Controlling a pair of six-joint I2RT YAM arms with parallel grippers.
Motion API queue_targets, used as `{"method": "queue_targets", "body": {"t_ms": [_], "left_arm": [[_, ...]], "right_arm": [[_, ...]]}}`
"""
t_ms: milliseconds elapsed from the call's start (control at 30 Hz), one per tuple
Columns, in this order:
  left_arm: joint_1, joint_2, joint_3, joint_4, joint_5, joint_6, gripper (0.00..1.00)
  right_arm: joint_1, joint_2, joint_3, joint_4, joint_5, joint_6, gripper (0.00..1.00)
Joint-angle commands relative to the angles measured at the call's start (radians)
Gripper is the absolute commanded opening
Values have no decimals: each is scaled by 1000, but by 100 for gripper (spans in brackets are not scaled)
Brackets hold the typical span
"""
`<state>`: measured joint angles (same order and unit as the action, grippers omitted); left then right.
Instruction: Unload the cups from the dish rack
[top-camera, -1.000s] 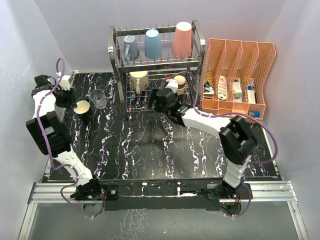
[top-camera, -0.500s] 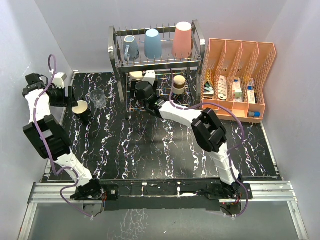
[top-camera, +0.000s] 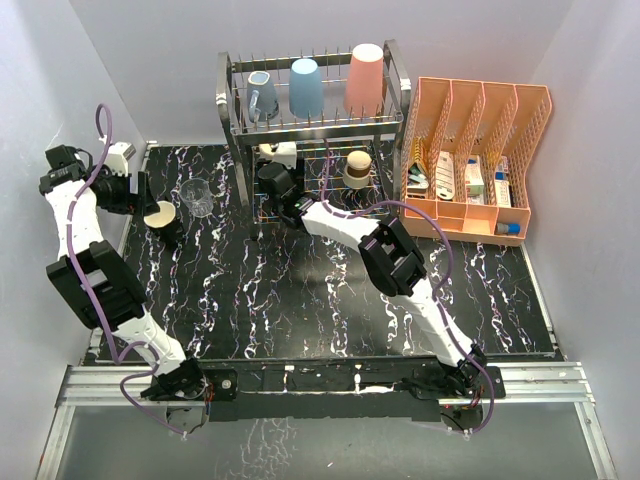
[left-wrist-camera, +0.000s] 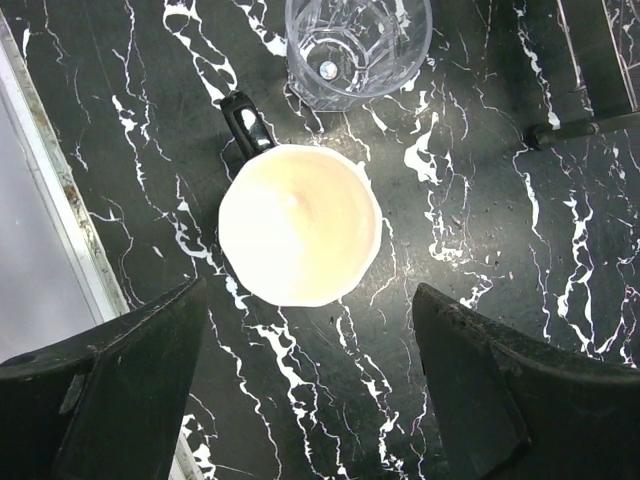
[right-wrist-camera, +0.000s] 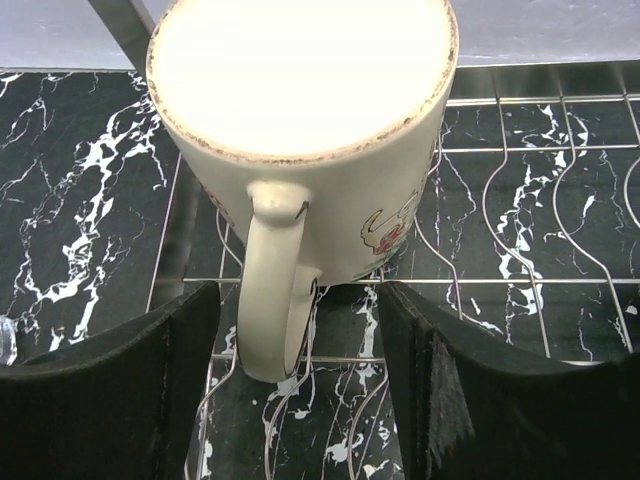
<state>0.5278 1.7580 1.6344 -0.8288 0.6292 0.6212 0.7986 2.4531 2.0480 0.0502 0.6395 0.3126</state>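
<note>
The left gripper (left-wrist-camera: 310, 300) hung released above the counter (left-wrist-camera: 480, 200), its two fingers (left-wrist-camera: 120, 390) spread wide on either side of a dark-handled mug (left-wrist-camera: 300, 238). That mug stood upright on the counter, clear of the dish rack (top-camera: 226, 100), with its pale inside facing up and neither finger touching it. Its handle pointed toward the back, to the left of a clear glass (left-wrist-camera: 358, 45) that stood just beside it, also on the counter.

The right gripper (right-wrist-camera: 300, 295) reached into the lower tier of the dish rack, and its jaws stood apart. Between them, but touching neither, was the handle of a cream mug (right-wrist-camera: 300, 120), which pointed straight back at the gripper. The mug rested on the wire floor of the rack; its top face was washed out by glare, so it may have been standing mouth up or upside down.

From above, a brownish cup (top-camera: 357, 168) sat on the same lower tier to the right of the cream mug. On the upper tier a grey-blue mug (top-camera: 262, 95), a light-blue tumbler (top-camera: 306, 87) and a pink tumbler (top-camera: 366, 78) stood in a row. An orange file organizer (top-camera: 475, 150) stood just right of the rack.
</note>
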Motion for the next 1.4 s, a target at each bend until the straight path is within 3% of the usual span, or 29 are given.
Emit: {"method": "queue_targets", "body": {"t_ms": [0, 133, 267, 600, 900, 1100, 1367], "left_arm": [[0, -75, -23, -12, 78, 23, 81], [0, -73, -1, -33, 117, 9, 83], [0, -84, 27, -69, 166, 15, 92], [0, -126, 33, -74, 230, -24, 94], [0, -146, 47, -123, 262, 42, 97], [-2, -228, -48, -113, 354, 145, 97], [-177, -340, -213, -152, 322, 313, 97]], "right_arm": [[-5, 25, 85, 34, 57, -46, 65], [-16, 46, 111, 25, 45, -50, 56], [-27, 29, 88, 25, 25, -51, 42], [-43, -151, -189, 125, -15, -51, 8], [-48, -369, -446, 219, -49, -36, 8], [-47, -511, -623, 250, -50, 43, 8], [-45, -677, -778, 234, -52, 204, 8]]}}
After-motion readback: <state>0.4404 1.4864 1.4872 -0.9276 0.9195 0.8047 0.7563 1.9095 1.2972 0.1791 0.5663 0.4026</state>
